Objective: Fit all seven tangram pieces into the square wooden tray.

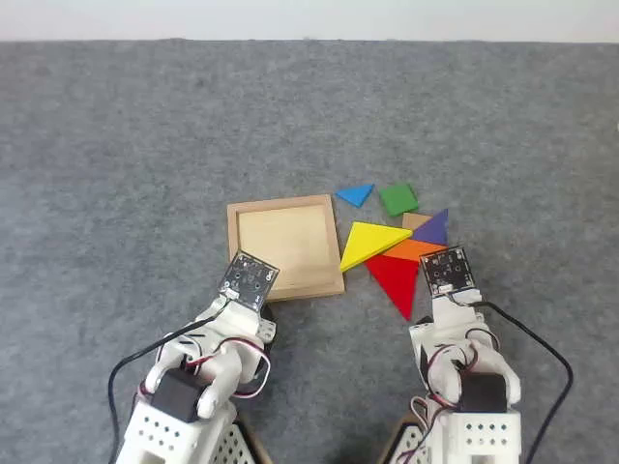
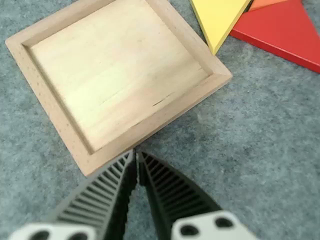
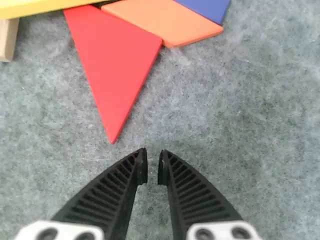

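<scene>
The square wooden tray [image 1: 233,242] lies with nothing in it at the table's middle. To its right the pieces lie in a cluster: a yellow triangle [image 1: 370,242] touching the tray's right rim, a red triangle [image 1: 397,280], an orange parallelogram [image 1: 411,249], a purple triangle [image 1: 433,230], a tan piece [image 1: 415,219], a green square [image 1: 398,199] and a blue triangle [image 1: 355,194]. My left gripper [image 2: 136,155] is shut just off the tray's near rim [image 2: 160,120]. My right gripper [image 3: 152,161] is slightly open over bare carpet, close to the tip of the red triangle [image 3: 117,60].
Grey carpet [image 1: 145,145] covers the whole table, with wide free room left of and beyond the tray. A white wall edge [image 1: 309,19] runs along the far side. Both arm bases [image 1: 184,406] stand at the near edge with black cables trailing.
</scene>
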